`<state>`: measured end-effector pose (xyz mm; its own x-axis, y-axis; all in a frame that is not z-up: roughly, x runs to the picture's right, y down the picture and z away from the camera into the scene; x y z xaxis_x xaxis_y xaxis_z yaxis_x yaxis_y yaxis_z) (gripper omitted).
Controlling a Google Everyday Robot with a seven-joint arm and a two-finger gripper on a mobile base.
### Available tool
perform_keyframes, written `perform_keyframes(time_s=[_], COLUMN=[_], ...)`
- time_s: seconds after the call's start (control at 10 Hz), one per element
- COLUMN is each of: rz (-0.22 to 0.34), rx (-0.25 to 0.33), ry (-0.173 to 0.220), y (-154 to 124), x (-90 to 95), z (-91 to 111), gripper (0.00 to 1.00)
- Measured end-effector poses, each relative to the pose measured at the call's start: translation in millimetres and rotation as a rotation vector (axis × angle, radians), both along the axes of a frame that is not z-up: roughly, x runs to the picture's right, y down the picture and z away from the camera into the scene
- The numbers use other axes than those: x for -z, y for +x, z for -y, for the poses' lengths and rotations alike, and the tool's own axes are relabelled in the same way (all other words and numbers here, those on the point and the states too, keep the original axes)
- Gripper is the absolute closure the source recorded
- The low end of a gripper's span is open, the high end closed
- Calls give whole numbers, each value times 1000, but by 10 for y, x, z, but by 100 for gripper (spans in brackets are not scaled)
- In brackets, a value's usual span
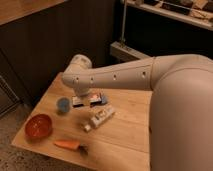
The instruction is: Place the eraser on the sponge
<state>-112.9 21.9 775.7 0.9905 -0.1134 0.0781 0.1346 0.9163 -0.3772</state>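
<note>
My gripper [88, 96] hangs below the wrist at the back of the wooden table [125, 135], largely hidden by the arm. It is shut, with no eraser to be seen in it; its body is a long black bar with a white face whose two ends stick out on either side. The bar lies level over the table. Its right end hides part of the sponge [104, 100], a blue pad of which only an edge shows past the bar. Whether the bar touches the sponge I cannot tell.
A round blue cup [63, 105] stands just left of the gripper. A white tube with a cap [98, 118] lies in front of it. A red bowl [39, 126] sits front left and a carrot [68, 145] near the front edge.
</note>
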Motion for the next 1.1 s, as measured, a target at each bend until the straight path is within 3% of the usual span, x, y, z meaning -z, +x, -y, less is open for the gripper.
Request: perform_keyframes(time_s=[0.1, 0.5, 0.7, 1.1], rz=[2, 54, 62, 45], rx=[-7, -22, -36, -77], ry=[1, 20, 13, 2], y=[-32, -224, -138, 181], x=[-93, -732, -807, -748], z=[73, 810, 975, 1121], gripper=[100, 100, 100, 100])
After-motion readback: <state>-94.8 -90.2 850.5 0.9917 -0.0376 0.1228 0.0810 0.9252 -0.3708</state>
